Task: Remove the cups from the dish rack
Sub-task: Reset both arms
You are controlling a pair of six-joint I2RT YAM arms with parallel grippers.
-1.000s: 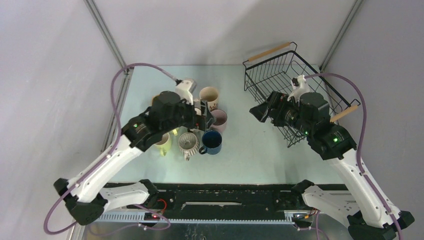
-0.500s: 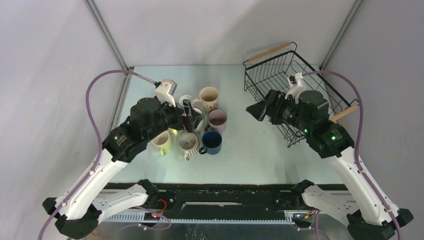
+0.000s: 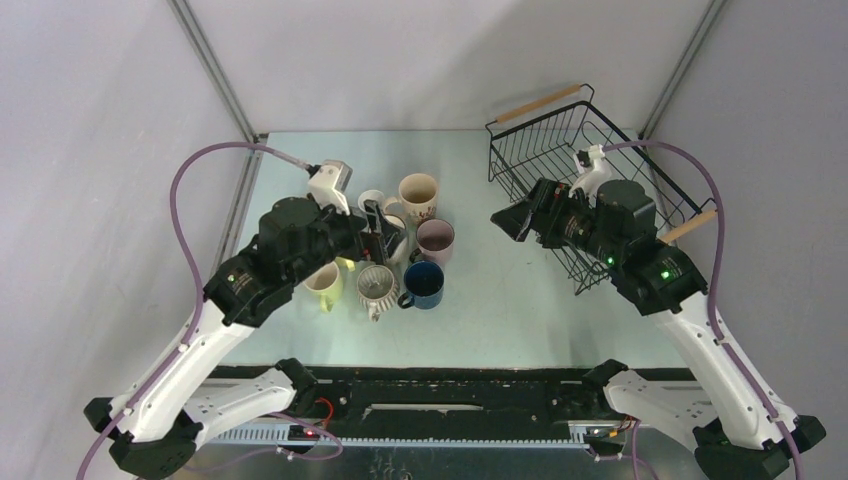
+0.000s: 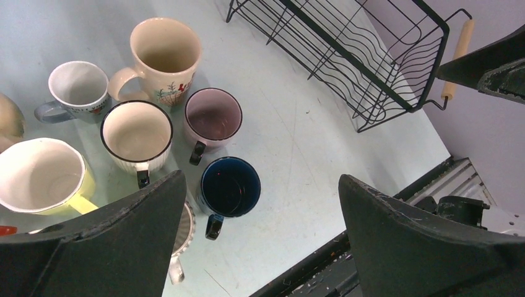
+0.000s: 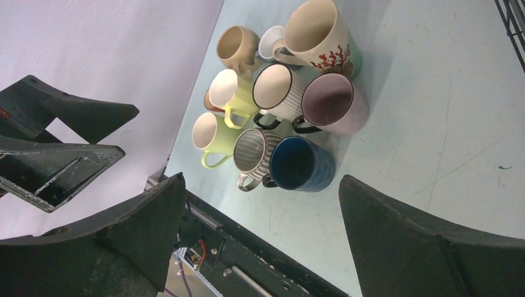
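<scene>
A pale green table [image 3: 500, 310] under everything. On it, the black wire rack [image 3: 545, 150], with a wooden handle [image 3: 540, 102] at each end. Over the near side of the rack, the right arm [image 3: 630, 225]. Just left of the rack and up off the table, the right gripper [image 5: 261, 179], its two fingers spread wide with nothing between them. Well to the left of the rack, the left gripper [image 4: 261, 179], up above the cups [image 3: 400, 245], fingers also spread wide and holding nothing. All the cups in view outside the rack, bunched close together on the table well to its left, mouths up. Nearest the rack, the tall flower cup [image 5: 319, 31], the pink cup [image 5: 334, 102] and the dark blue cup [image 5: 297, 164], in a row. Right beside the pink cup, on the side away from the rack, a white cup with a black rim [image 5: 275, 86]. Beside the dark blue cup, also on the side away from the rack, the ribbed cup [image 5: 251, 151]. Farther from the rack still, two yellow-green cups [image 5: 226, 90], side by side. Farthest from the rack, the tan cup [image 5: 235, 46], with a small white cup [image 5: 272, 40] between it and the tall flower cup.
</scene>
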